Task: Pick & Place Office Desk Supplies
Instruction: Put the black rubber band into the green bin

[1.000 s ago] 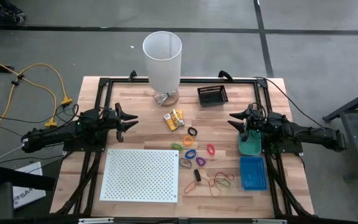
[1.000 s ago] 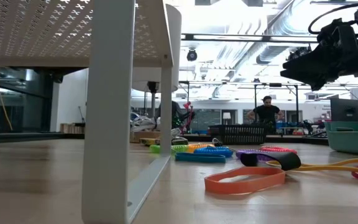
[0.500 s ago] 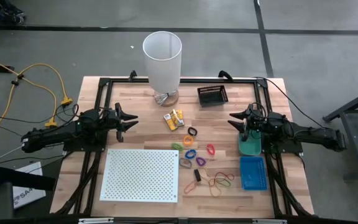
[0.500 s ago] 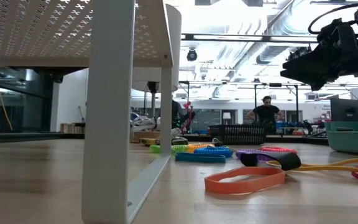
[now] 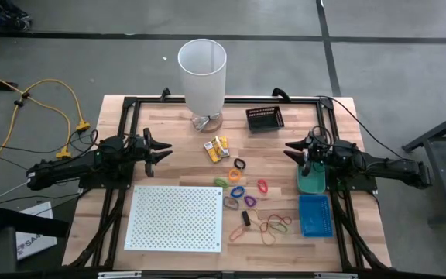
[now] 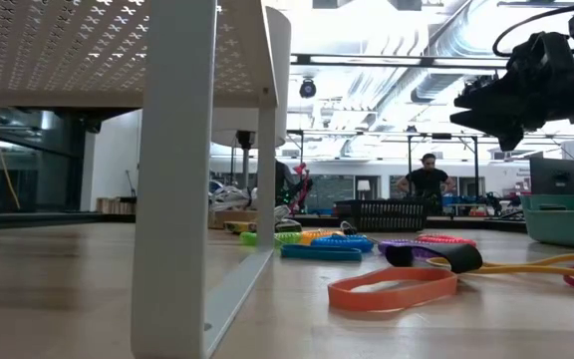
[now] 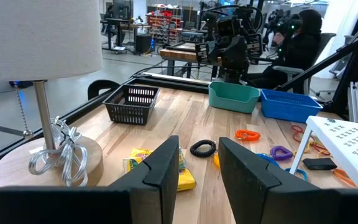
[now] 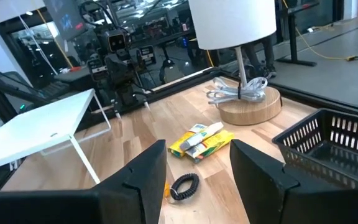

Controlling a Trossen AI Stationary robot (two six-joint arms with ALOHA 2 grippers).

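The right gripper (image 5: 291,147) is hovering over the right side of the table, above the teal bin (image 5: 310,182), with its fingers standing apart and nothing between them; in its own wrist view the two dark fingers are framing the yellow-orange packets (image 8: 199,142) and the black coil loop (image 8: 183,185) without touching either. Compared with a second ago almost nothing is changing on the table; only in the low view is this gripper (image 6: 481,98) sitting very slightly differently against the ceiling, so it seems to be just beginning to stir, not yet reaching. The left gripper (image 5: 163,149) is waiting over the left side of the table, its fingers also parted and empty, pointing toward the packets (image 7: 160,172). The supplies are all lying loose: the packets (image 5: 217,149) near the middle, the black loop (image 5: 240,164) just beside them, the coloured loops (image 5: 238,184) and thin rubber bands (image 5: 273,226) spread between the white perforated board (image 5: 176,218) and the blue bin (image 5: 314,215). The black basket (image 5: 265,118) is sitting near the lamp (image 5: 203,74). Judging from this, no item is being picked yet and the sorting appears to be at its very start.
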